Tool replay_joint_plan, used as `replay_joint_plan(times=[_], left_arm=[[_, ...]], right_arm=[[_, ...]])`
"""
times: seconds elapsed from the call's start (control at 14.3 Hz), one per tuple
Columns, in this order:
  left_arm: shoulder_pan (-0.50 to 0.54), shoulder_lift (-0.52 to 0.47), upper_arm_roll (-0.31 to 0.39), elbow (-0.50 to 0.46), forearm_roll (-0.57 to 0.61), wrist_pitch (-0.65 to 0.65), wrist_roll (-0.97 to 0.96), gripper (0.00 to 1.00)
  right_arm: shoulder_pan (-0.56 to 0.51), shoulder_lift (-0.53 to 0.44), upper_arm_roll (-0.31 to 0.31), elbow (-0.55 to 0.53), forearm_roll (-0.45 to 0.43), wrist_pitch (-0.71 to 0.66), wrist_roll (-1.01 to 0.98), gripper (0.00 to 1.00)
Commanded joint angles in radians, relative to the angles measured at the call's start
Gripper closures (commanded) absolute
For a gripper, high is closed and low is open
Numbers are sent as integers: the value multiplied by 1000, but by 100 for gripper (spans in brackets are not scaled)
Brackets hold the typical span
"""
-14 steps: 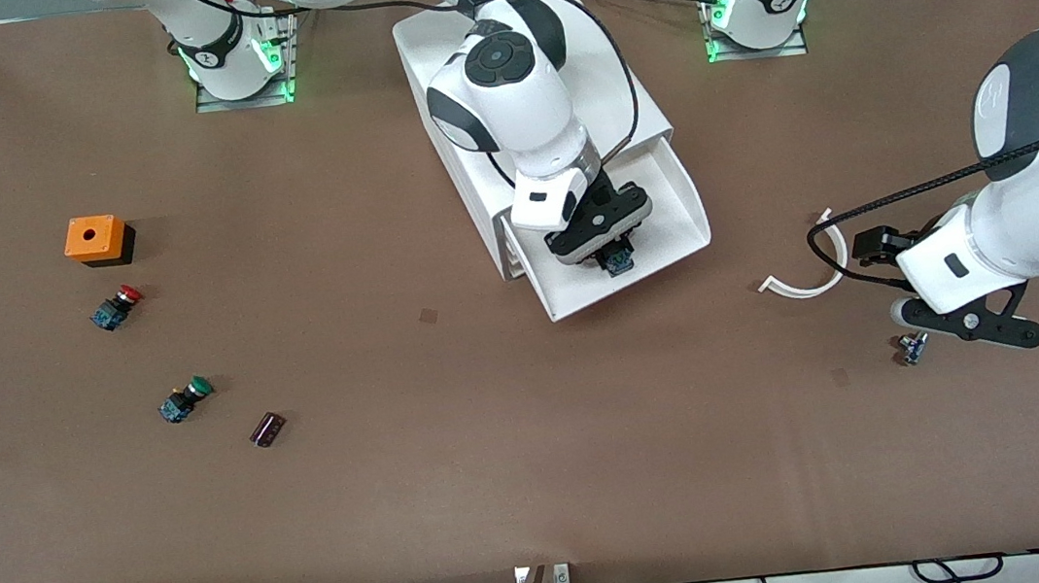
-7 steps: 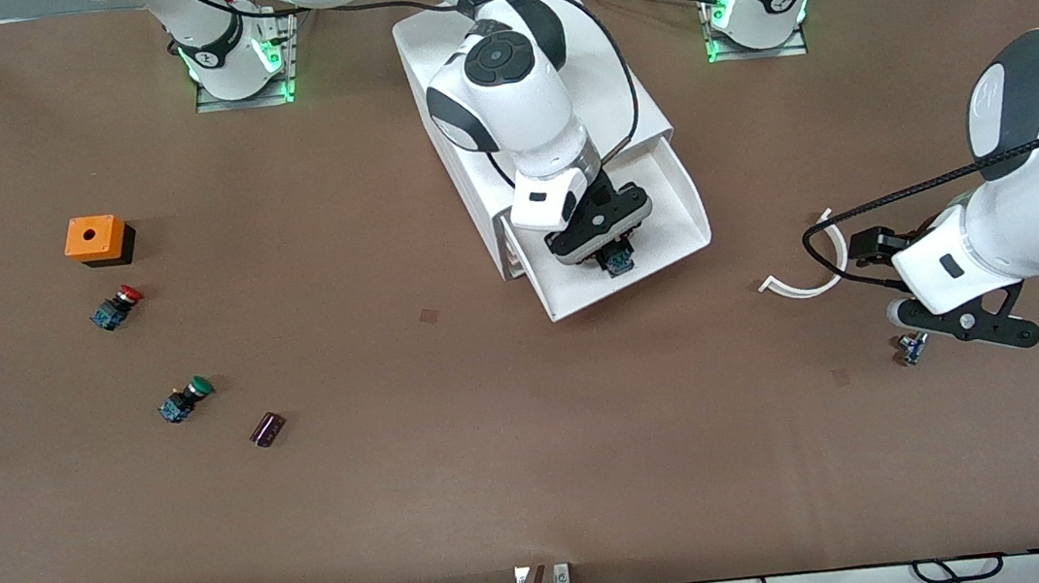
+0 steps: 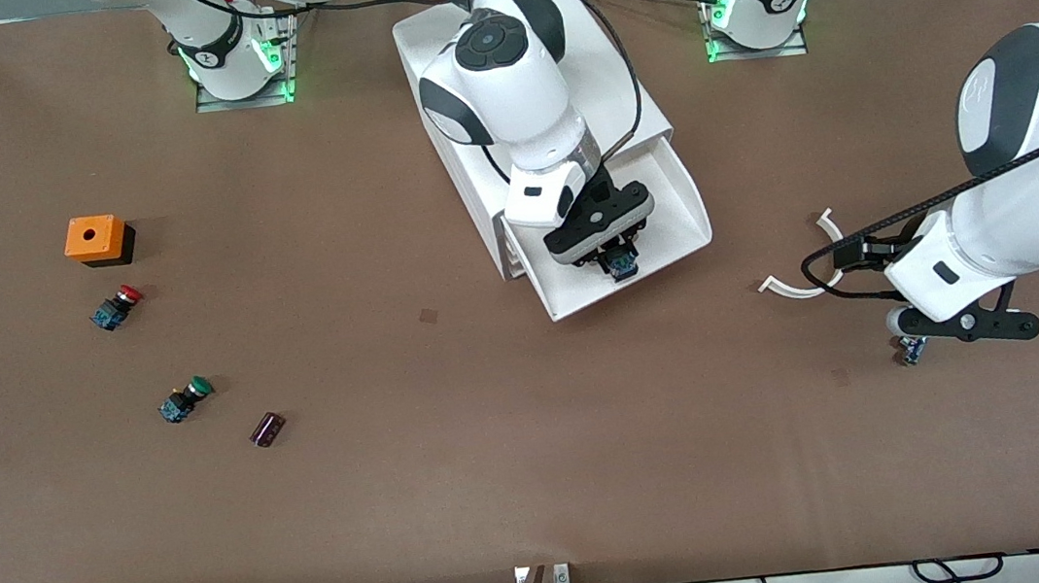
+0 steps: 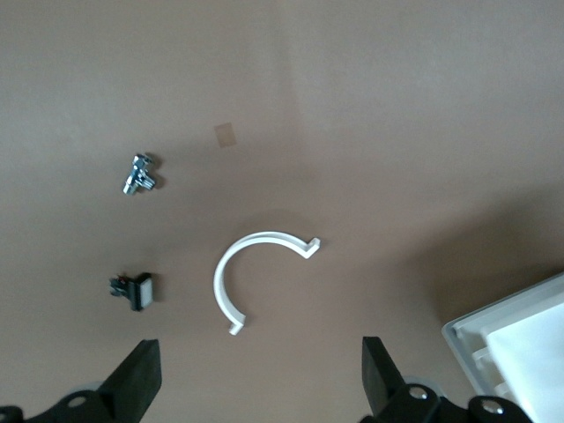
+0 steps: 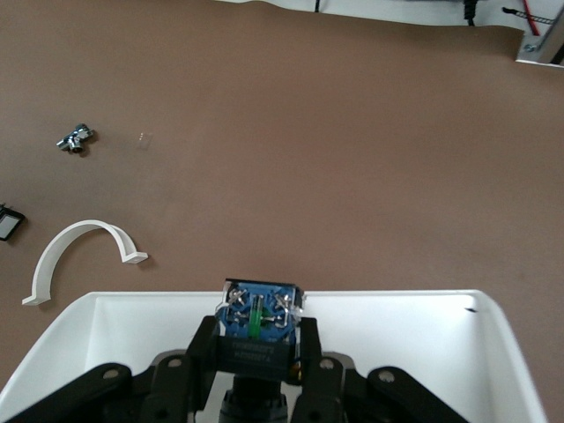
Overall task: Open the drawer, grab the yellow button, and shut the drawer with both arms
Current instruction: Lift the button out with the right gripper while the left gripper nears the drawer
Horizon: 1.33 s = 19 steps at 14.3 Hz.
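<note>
Front view: right pincer clamped on the button, over the open drawer; left pincer waits over the table's left-arm end.
Right wrist view: button upright between fingers, above drawer.
Left wrist view: left pincer spread apart, drawer corner near.

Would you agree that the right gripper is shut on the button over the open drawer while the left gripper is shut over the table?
Not quite: the left gripper is open, its fingers wide apart in the left wrist view. The rest holds: the right gripper is shut on the button over the open drawer.
</note>
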Motion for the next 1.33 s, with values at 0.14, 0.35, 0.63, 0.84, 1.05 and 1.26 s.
replay_joint_plan(times=[0.14,0.35,0.63,0.84,1.05,1.26], left_arm=[[-17,14,-3,9,-122,32,-240,0],[-47,14,-3,-53,-125,137,-312,0],[-130,14,-3,-153,-119,318,-500,0],[-179,9,-1,-222,-112,391,-574,0],[-238,10,-1,-285,-110,498,-639,0],[-285,6,2,-345,-107,543,-689,0]], right_arm=[[-19,-56,-66,86,-8,-190,27,100],[-79,-85,-69,86,-4,-258,24,100],[-197,-108,-60,66,2,-310,15,100],[-301,-108,-57,53,18,-379,4,100],[-387,-110,-57,-2,94,-439,-41,100],[-438,-116,-58,-90,96,-462,-117,100]])
